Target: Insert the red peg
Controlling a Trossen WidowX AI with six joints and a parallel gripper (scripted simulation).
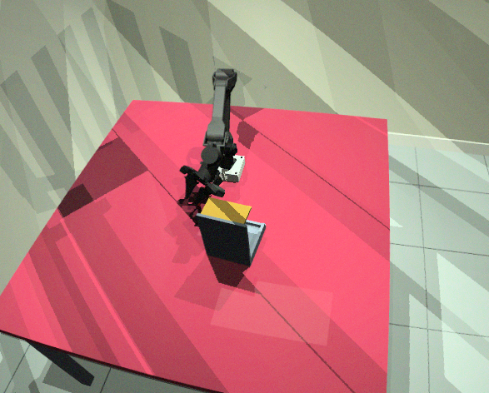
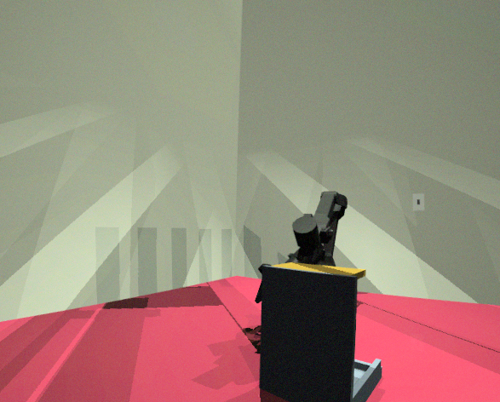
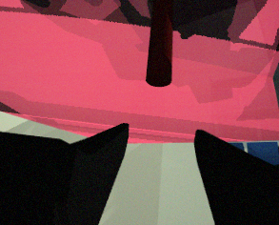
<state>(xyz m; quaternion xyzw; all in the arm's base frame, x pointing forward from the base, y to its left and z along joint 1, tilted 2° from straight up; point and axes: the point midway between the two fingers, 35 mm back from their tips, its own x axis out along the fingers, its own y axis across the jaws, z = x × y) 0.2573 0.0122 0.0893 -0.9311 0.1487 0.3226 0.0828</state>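
Note:
The red peg point(image 3: 159, 52) shows dark in the wrist view, one end in sight, beyond the fingertips and roughly centred between them. In the top view it cannot be told from the dark fingers. My gripper point(image 1: 193, 201) point(image 3: 161, 132) is partly open with nothing between its fingers. It points down beside the box's left side in the top view. The box point(image 1: 225, 241) point(image 2: 306, 332) shows its dark back wall to the top and exterior views. The yellow roof point(image 1: 225, 210) point(image 2: 324, 269) sticks out from that wall's top, toward the arm. The block and its hole are hidden.
The arm's white base point(image 1: 235, 172) stands on the red table point(image 1: 311, 253) beyond the box's front side. The arm leans over near the yellow roof. A low grey rim point(image 1: 258, 241) point(image 2: 370, 379) of the box shows at its right.

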